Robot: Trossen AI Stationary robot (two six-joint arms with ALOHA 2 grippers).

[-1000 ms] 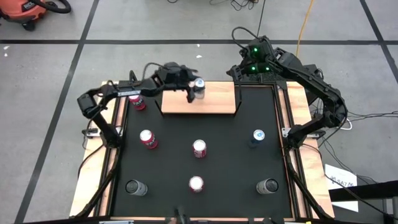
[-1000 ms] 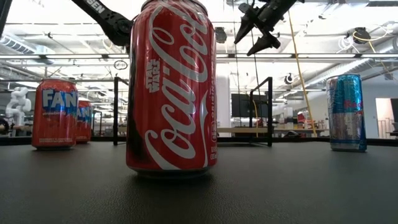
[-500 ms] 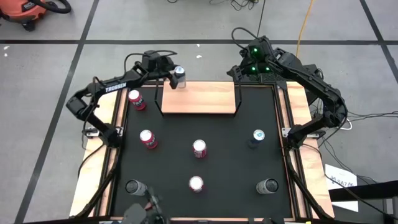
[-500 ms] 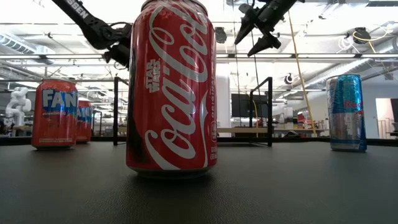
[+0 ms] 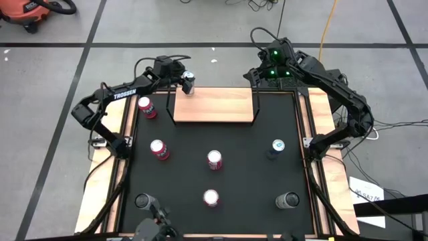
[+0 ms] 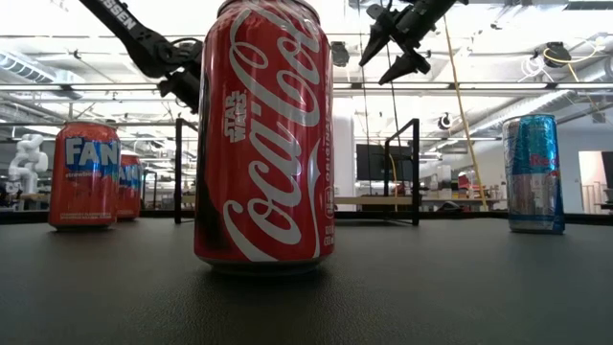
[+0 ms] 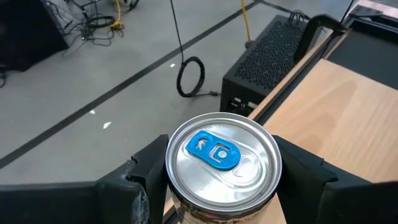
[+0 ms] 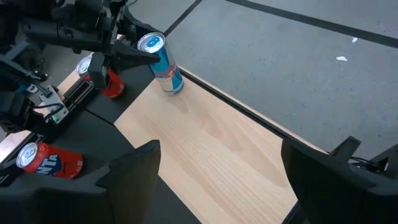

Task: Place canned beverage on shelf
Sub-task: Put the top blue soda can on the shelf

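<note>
The shelf (image 5: pixel 214 107) is a light-wood board with thin black rods, at the table's far middle. My left gripper (image 5: pixel 182 80) is shut on a blue-and-silver can (image 5: pixel 189 78) at the shelf's far left corner. The can also shows in the right wrist view (image 8: pixel 163 62) and, from above with its blue tab, in the left wrist view (image 7: pixel 221 155). My right gripper (image 5: pixel 259 72) is open and empty, raised above the shelf's far right corner. It also shows high up in the low view (image 6: pixel 393 48). My left gripper pinches the can's side wall just below the rim (image 7: pixel 168 177), one finger on each side. The fingers come about level from the table's left. The can leans slightly. Its base (image 8: pixel 175 88) is at the shelf's far left edge; whether it rests there I cannot tell.
Red cans stand on the black table at the left (image 5: pixel 146 107), (image 5: pixel 159 149) and in the middle (image 5: pixel 214 159), (image 5: pixel 210 197). A blue-topped can (image 5: pixel 277 146) stands at the right. Dark cans stand near the front corners (image 5: pixel 144 201), (image 5: pixel 289 199).
My left gripper has carried the can from above the middle of the shelf's far edge toward the table's left and far side, to the shelf's far left corner. It has stayed shut on the can.
</note>
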